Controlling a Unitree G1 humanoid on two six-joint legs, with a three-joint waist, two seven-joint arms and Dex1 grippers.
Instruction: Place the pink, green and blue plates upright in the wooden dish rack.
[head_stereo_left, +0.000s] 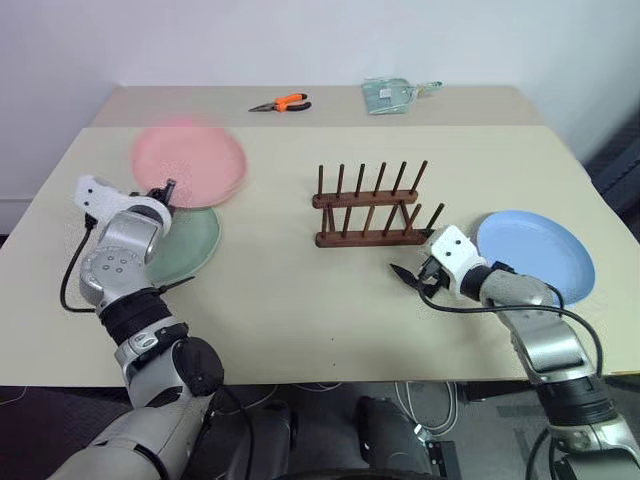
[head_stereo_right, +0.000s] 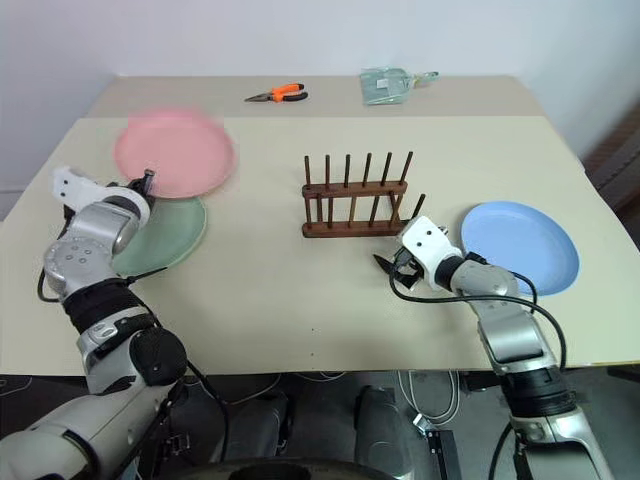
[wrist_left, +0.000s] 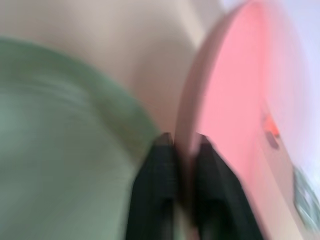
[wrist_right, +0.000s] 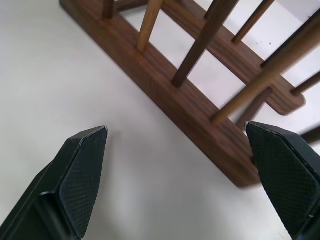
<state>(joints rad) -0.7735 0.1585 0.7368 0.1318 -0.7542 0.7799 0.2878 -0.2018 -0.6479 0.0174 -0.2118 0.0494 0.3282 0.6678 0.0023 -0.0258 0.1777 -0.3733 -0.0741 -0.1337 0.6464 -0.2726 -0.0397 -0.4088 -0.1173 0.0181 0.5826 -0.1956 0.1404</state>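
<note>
A pale beige bench (head_stereo_left: 300, 320) is seen beneath a white wall, with orange-handled pliers (head_stereo_left: 281, 103) and a clear packet (head_stereo_left: 392, 94) laid at its far side. The round salmon-pink plastic plate (head_stereo_left: 188, 164) is gripped at its rim by the left tool (wrist_left: 180, 142), fingers clenched on it, and is held tilted above the pale mint-green round plate (head_stereo_left: 190, 245), which is lying flat. The dark brown wooden dish rack (head_stereo_left: 368, 205) is set mid-bench, empty. Just beside its near rail the right tool (wrist_right: 180, 175) is spread wide, grasping nothing. The light blue round plate (head_stereo_left: 535, 254) is resting flat to the right.
</note>
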